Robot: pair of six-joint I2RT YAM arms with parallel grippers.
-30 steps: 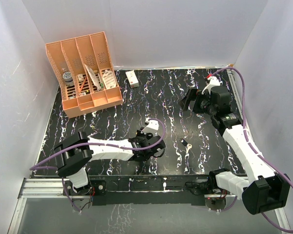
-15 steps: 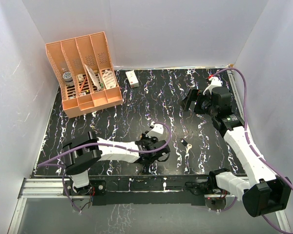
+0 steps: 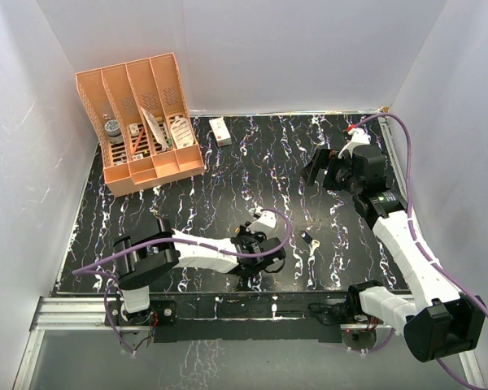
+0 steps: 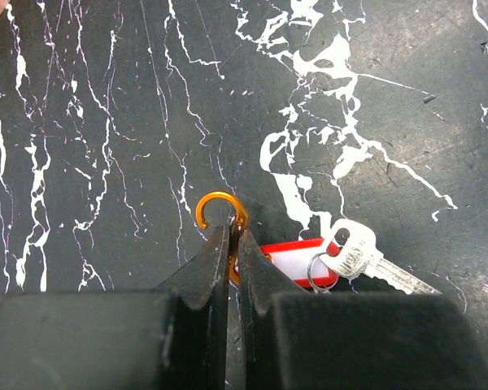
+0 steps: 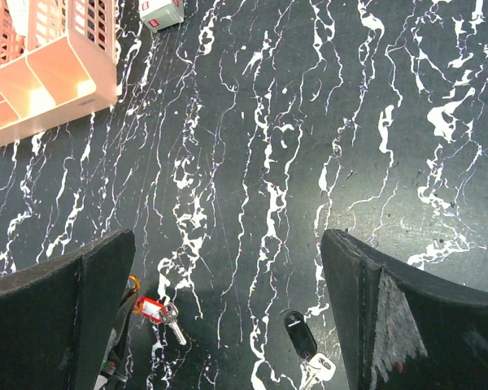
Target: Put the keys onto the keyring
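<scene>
My left gripper (image 4: 231, 244) is pinched tight on the orange keyring (image 4: 220, 202), with the red-headed key (image 4: 293, 264) just beside it. I'd lift slowly and leave the ring's gap exposed. My right gripper (image 5: 228, 244), spread wide, should fetch the black-headed key (image 5: 298, 331).

Left arm (image 3: 197, 248) and right arm (image 3: 408, 244): smooth white link shells, chunky black joint housings, black shoulder blocks. A thin purple cable (image 3: 88, 266) bows out beside the left shoulder; a second purple cable (image 3: 408, 145) arcs off the right arm. Each wrist has a small white cap (image 3: 264, 215), the right one with a red mark. Left gripper (image 4: 234, 234): matte black fingers (image 4: 202, 280), wedge-shaped, narrowing to thin tips. Right gripper (image 5: 228, 244): fingers (image 5: 73, 301) broad, black, with rounded edges. One inner face is greyish and scuffed.
</scene>
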